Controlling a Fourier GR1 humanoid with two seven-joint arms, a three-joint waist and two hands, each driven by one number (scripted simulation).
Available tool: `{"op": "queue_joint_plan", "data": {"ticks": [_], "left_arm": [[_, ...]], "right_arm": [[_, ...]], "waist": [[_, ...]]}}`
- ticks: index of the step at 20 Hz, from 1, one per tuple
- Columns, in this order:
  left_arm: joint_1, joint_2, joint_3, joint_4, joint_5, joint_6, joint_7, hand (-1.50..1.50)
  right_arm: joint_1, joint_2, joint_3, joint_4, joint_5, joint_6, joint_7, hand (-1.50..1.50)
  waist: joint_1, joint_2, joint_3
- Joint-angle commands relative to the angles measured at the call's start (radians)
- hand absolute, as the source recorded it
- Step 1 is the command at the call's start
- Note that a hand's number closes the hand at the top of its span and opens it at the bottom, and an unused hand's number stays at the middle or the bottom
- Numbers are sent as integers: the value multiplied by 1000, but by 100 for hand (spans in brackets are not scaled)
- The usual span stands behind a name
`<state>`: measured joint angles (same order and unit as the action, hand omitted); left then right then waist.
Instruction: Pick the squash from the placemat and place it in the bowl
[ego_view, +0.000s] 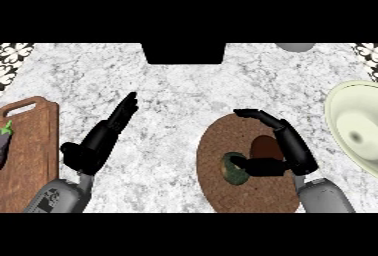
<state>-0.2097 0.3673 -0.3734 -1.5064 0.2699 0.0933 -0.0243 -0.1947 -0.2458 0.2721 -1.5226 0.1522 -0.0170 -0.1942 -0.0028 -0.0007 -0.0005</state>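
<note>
On the round placemat (251, 195), right hand (291, 150) half-curled beside the squash (235, 169), thumb touching, nothing gripped yet; probably firm, smooth, best grasped across the middle; left hand (100, 140) straight, empty.

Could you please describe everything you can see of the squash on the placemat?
The small dark green squash looks rounded, with a paler olive patch on its top side. It lies on the round brown cork-like placemat, left of the mat's middle. The black right hand arches over the mat beside it, its thumb reaching the squash's right side and hiding part of it, fingers curved above. It has not been lifted, and the pale cream bowl lies well off to the right.
</note>
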Motion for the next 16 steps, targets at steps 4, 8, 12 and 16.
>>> {"op": "queue_joint_plan", "data": {"ticks": [4, 8, 12, 16], "left_arm": [[27, -43, -36, 1, -40, 6, -26, 0], [40, -5, -10, -26, -19, -12, -4, 0], [25, -33, -31, -33, -18, -8, 31, 0], [24, -15, 7, -16, -2, -30, 23, 0]], "right_arm": [[-95, -132, 118, -61, 242, 66, 204, -150], [-173, -273, 171, -95, 321, 254, 384, -150], [-248, -282, 263, -112, 260, 530, 577, -150], [-327, -234, 250, -164, 121, 746, 805, -150]], "waist": [[2, -3, -2], [3, -9, -4], [9, -9, -5], [2, -6, -4]]}}
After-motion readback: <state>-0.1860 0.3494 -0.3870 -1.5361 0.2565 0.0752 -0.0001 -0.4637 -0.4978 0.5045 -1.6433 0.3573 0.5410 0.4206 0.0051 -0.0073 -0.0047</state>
